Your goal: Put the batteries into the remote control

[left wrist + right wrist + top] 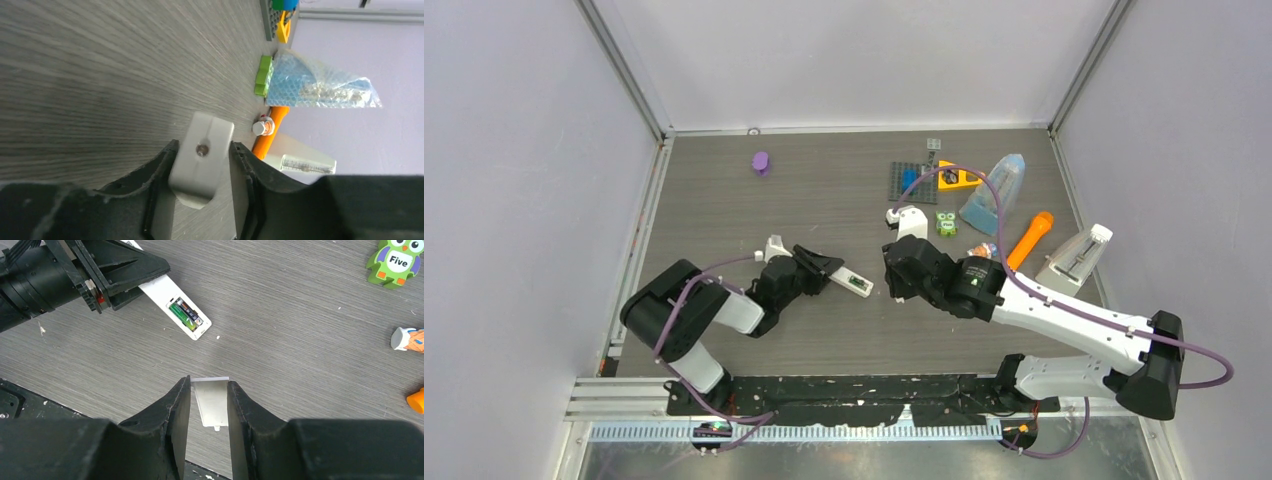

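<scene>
While the left gripper (203, 147) stands only partly open, its jaws lie against the two long sides of the white remote control (159, 294). In the left wrist view one finger (162, 172) meets the remote's edge lower down and the other touches it at the tip, so the body sits slightly askew between them. The right gripper (209, 382) is narrowed about as far, and its jaws pinch a thin white battery cover (212, 402) by both side edges, the flat plate pointing away from the wrist.

The remote lies a little left of the middle of the grey wood-grain table (824, 200), in its nearer half. Its free end points right, toward the right gripper, and stays apart from the cover. The back of the remote faces up with the compartment uncovered, and the batteries (185, 314) lie in it lengthwise. They look dark green and black with small orange and white marks. How many are in there is hard to tell.

Farther right and toward the back are a green owl toy (395, 262) and an orange carrot-shaped toy (1031, 238).
</scene>
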Motion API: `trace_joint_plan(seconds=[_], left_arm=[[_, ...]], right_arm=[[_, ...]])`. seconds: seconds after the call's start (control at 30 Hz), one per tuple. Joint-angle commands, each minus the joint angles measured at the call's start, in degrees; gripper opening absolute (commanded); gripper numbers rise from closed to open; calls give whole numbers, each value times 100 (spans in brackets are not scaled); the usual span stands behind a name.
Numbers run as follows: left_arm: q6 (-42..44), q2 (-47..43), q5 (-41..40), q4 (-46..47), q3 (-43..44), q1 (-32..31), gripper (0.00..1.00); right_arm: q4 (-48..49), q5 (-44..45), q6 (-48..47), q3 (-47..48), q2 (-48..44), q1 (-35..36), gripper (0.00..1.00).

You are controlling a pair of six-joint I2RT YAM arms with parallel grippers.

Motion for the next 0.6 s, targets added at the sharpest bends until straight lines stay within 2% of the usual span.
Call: trace_joint_plan(seconds=[0.0, 0.1, 0.27, 0.4, 0.57], left_arm=[[-133, -426, -376, -494, -103, -30, 47], [-45, -686, -420, -1206, -53, -29, 57], [26, -1127, -411, -2134, -35, -33, 67], [165, -1907, -518, -3304, -9, -29, 75], [553, -2990, -490, -4666, 145, -33, 80]], right_arm=[[164, 188, 110, 105, -217, -52, 28], [174, 193, 98, 126, -213, -78, 28], [172, 172, 77, 200, -190, -102, 28], [225, 119, 51, 296, -222, -112, 28], [523, -90, -16, 404, -265, -125, 28]])
